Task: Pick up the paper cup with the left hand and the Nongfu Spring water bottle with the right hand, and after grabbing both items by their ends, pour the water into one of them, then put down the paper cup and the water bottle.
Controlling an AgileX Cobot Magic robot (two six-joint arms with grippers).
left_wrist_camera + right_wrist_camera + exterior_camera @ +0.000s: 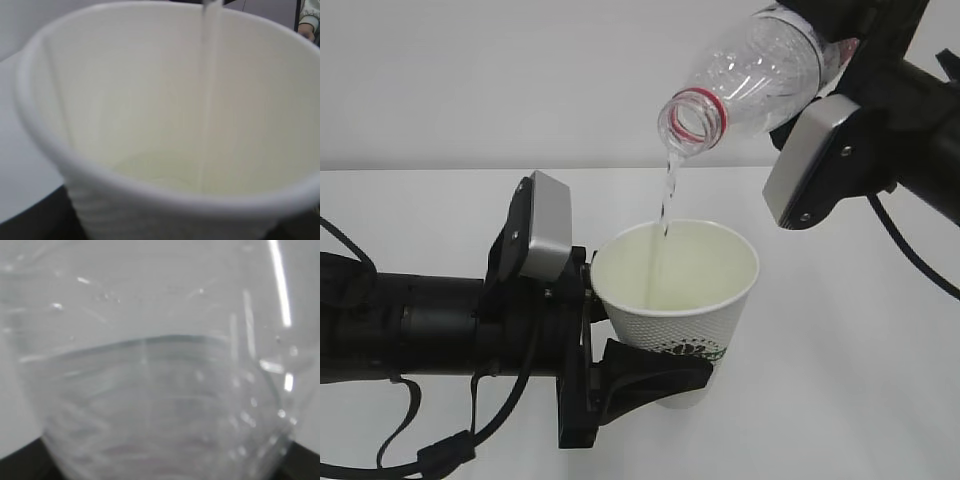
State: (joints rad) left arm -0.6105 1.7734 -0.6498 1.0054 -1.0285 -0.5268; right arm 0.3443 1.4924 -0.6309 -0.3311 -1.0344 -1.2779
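My left fingers (655,372) pinch the paper cup (678,300) low above the tabletop (840,380), my right hand (840,45) clamps the tilted Nongfu Spring water bottle (745,80) pouring water (666,205); tipping further could overshoot the rim.

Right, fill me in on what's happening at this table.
The left hand holds the paper cup upright near its base. The right hand has the Nongfu Spring water bottle by its lower end, tilted mouth-down above the cup. A thin stream of water runs from the open neck into the cup, and a pale pool sits at the bottom. Pouring is under way; neither item has been put down.
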